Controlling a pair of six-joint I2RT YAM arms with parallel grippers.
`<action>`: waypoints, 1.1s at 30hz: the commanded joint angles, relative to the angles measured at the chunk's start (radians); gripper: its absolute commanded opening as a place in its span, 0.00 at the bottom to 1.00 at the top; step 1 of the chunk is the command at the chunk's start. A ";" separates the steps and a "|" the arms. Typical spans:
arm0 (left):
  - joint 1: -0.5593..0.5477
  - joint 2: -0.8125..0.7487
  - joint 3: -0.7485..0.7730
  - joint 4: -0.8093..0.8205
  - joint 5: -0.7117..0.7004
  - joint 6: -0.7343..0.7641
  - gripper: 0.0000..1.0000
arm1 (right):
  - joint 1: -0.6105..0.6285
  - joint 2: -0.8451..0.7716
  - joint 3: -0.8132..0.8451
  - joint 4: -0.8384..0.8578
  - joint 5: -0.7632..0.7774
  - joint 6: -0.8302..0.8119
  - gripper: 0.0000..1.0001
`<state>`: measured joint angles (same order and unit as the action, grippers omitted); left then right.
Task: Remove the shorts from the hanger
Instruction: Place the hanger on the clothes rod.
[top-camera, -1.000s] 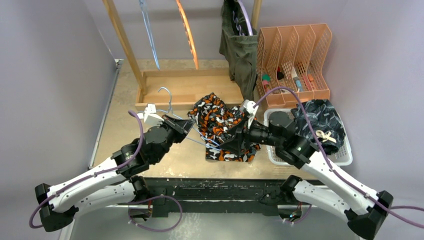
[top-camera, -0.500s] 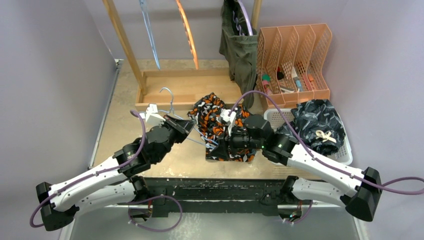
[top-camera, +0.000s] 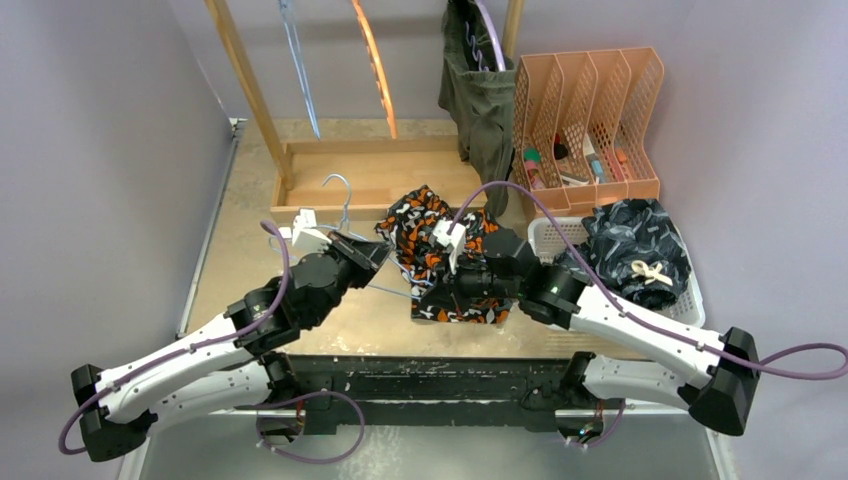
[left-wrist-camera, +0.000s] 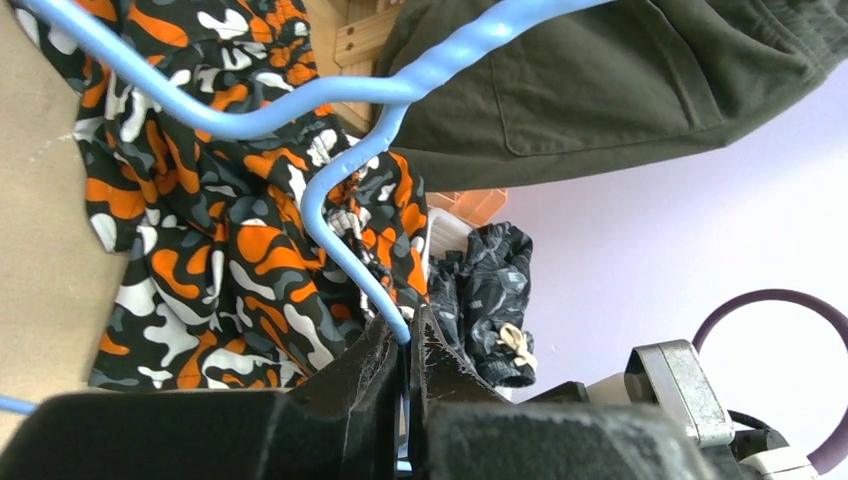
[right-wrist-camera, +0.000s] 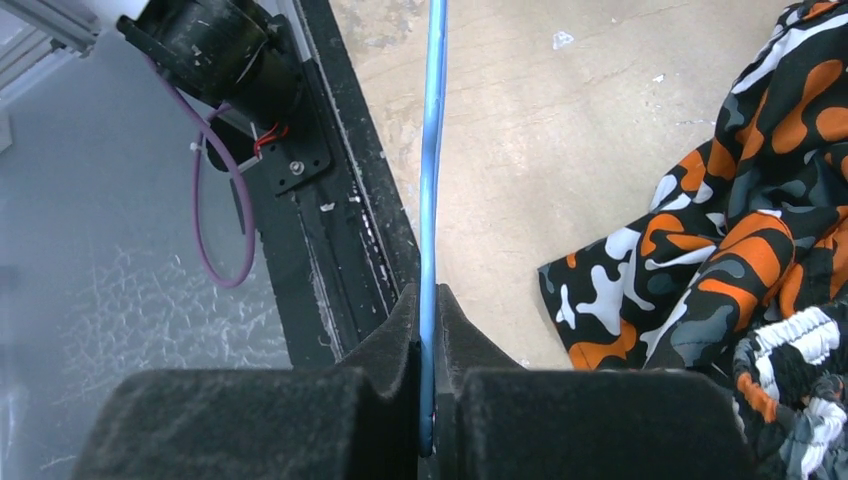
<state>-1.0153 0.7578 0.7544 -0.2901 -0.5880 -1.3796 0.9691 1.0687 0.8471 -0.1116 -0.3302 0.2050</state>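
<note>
My top view looks steeply down from high behind the rig's near side and takes in the whole tan wooden desk (top-camera: 245, 190). My left wrist view sits right behind the left end effector (left-wrist-camera: 408, 335), at the frame's bottom, and faces across the orange, black and white blotch-patterned cloth shorts (left-wrist-camera: 210, 250) from very close. My right wrist view peers past the right end effector (right-wrist-camera: 430, 297), down at the desk's near edge. All three share those shorts and the thin blue wire hanger (left-wrist-camera: 340, 230).
</note>
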 joint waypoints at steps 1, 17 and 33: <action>0.004 -0.022 0.030 0.019 -0.033 0.014 0.07 | 0.008 -0.086 0.004 -0.005 -0.004 0.024 0.00; 0.004 0.080 0.114 0.015 0.061 0.132 0.76 | 0.009 -0.218 -0.098 -0.131 0.146 0.324 0.00; 0.003 0.192 0.275 -0.078 0.134 0.273 0.77 | 0.008 -0.163 0.047 -0.200 0.518 0.444 0.00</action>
<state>-1.0149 0.9310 0.9333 -0.3256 -0.4427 -1.1641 0.9707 0.9195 0.7914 -0.2962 0.0284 0.6292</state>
